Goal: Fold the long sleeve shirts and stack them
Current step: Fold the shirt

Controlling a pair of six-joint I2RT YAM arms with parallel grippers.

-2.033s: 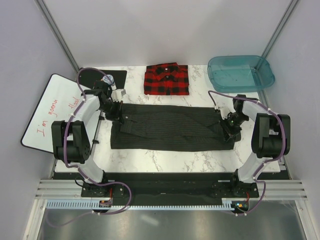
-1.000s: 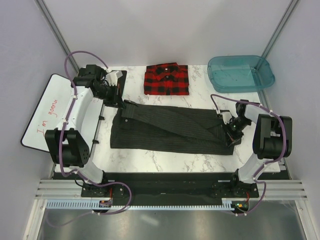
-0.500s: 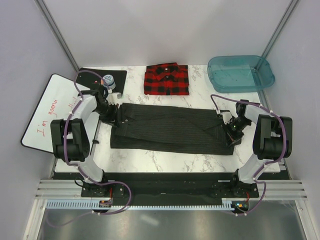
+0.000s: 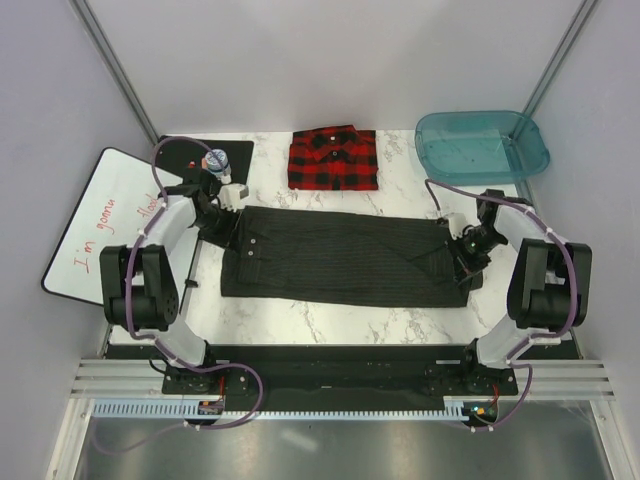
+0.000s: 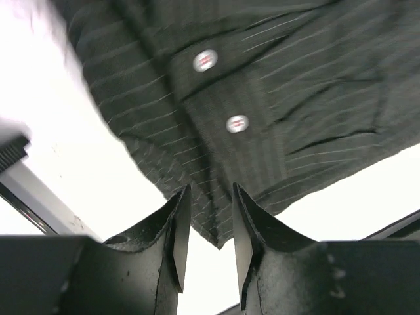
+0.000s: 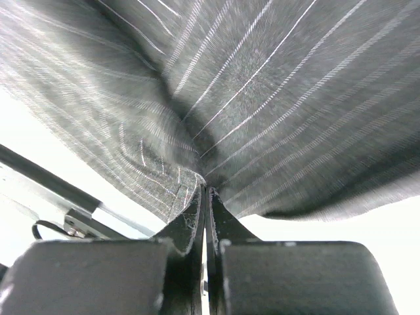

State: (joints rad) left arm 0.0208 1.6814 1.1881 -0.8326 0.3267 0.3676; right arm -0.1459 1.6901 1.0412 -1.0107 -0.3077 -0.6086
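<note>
The dark pinstriped shirt (image 4: pixel 340 258) lies as a long band across the middle of the table. Its buttoned cuff (image 5: pixel 220 92) shows in the left wrist view. My left gripper (image 4: pixel 226 224) (image 5: pixel 209 191) is at the shirt's left end, jaws apart; the cloth's corner lies just beyond the tips, not pinched. At the right end my right gripper (image 4: pixel 460 250) (image 6: pixel 205 189) is shut on a bunched fold of the pinstriped cloth (image 6: pixel 275 85). The red-and-black plaid shirt (image 4: pixel 333 158) sits folded at the back centre, apart from both grippers.
A teal plastic tub (image 4: pixel 482 145) stands at the back right. A whiteboard (image 4: pixel 95 220) with red writing lies off the table's left edge. A black mat (image 4: pixel 185 152) with a small round object (image 4: pixel 216 160) is at the back left.
My left gripper carried the cuff up and back, laid it down on the shirt's left end, then opened and let go. The right gripper closed on the right end.
</note>
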